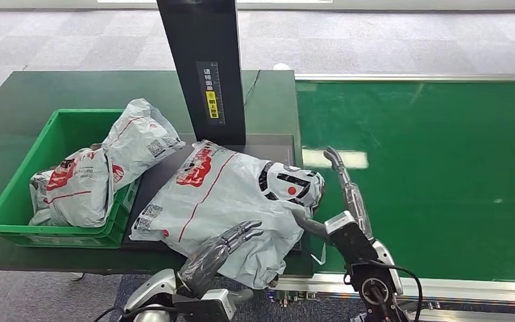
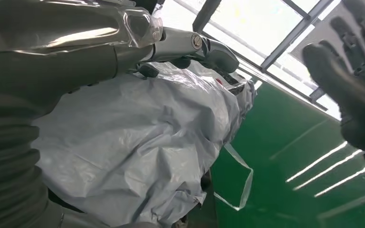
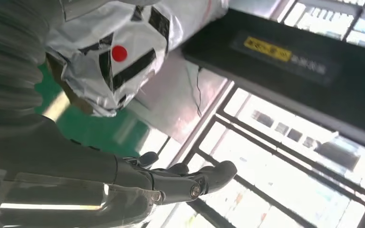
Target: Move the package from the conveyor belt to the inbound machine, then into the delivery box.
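Observation:
A grey plastic package (image 1: pixel 221 194) with red and black print lies on the dark plate (image 1: pixel 164 178) of the inbound machine, its right end hanging over towards the conveyor belt (image 1: pixel 436 174). My left hand (image 1: pixel 222 247) lies flat, fingers stretched, over the package's near edge. In the left wrist view the left hand (image 2: pixel 76 52) reaches across the crumpled package (image 2: pixel 138 142). My right hand (image 1: pixel 345 201) stands open beside the package's right end, fingers straight and pointing away from me, thumb towards the package. The right wrist view has the package's black-and-red end (image 3: pixel 109 52) beside the right hand (image 3: pixel 123 175).
The machine's black post (image 1: pixel 204 67) rises behind the package. A green delivery box (image 1: pixel 13 215) at the left holds two similar grey packages (image 1: pixel 84 181). The green belt stretches to the right, and the table's front edge is close under my hands.

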{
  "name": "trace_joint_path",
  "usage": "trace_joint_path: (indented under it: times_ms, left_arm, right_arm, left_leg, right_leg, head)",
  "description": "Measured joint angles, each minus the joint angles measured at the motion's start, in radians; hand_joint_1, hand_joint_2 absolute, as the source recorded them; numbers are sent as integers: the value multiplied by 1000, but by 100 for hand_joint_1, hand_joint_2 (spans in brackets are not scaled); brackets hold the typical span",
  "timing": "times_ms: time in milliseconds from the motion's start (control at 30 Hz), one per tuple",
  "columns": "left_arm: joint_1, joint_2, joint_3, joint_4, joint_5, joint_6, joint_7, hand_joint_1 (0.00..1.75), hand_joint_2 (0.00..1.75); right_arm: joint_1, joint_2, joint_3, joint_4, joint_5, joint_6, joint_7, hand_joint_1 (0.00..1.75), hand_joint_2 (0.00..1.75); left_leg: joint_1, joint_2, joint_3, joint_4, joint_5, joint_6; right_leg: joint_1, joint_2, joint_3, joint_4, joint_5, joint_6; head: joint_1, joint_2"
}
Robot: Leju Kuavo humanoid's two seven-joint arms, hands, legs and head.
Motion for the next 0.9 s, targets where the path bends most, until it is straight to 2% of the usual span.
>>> trace_joint_path:
  times_ms: [100, 233, 533, 733, 767, 800, 900]
  left_arm:
    - [-8, 3, -14, 9, -20, 11, 30, 0, 175]
    - [-22, 2, -18, 23, -124, 103, 148, 0, 175]
    - [-34, -1, -18, 41, -161, 133, 182, 0, 175]
    - [-31, -14, 17, 46, -265, 206, 304, 0, 175]
    - [-29, -20, 31, 46, -269, 216, 320, 7, 175]
    - [-26, -27, 45, 47, -269, 226, 334, 34, 175]
    - [-15, -44, 90, 50, -271, 251, 367, 151, 175]
  right_arm:
    - [24, 14, -43, -45, -16, -4, -7, 0, 175]
    - [58, 31, -88, -96, -29, 0, -12, 0, 175]
    - [87, 46, -126, -145, -31, 5, -12, 0, 175]
    - [101, 56, -142, -163, -31, 26, -10, 0, 175]
    - [106, 59, -146, -168, -31, 31, -8, 0, 175]
    - [110, 61, -150, -173, -30, 36, -6, 0, 175]
    - [125, 67, -160, -188, -27, 45, -3, 0, 175]
  left_leg:
    - [0, 0, 0, 0, 0, 0]
    - [0, 0, 0, 0, 0, 0]
    - [0, 0, 0, 0, 0, 0]
    - [0, 0, 0, 0, 0, 0]
    - [0, 0, 0, 0, 0, 0]
    - [0, 0, 0, 0, 0, 0]
    - [0, 0, 0, 0, 0, 0]
  right_leg:
    - [0, 0, 0, 0, 0, 0]
    - [0, 0, 0, 0, 0, 0]
    - [0, 0, 0, 0, 0, 0]
    - [0, 0, 0, 0, 0, 0]
    - [0, 0, 0, 0, 0, 0]
    - [0, 0, 0, 0, 0, 0]
    - [0, 0, 0, 0, 0, 0]
  head:
    - [0, 0]
    - [0, 0]
    - [0, 0]
    - [0, 0]
    - [0, 0]
    - [0, 0]
    - [0, 0]
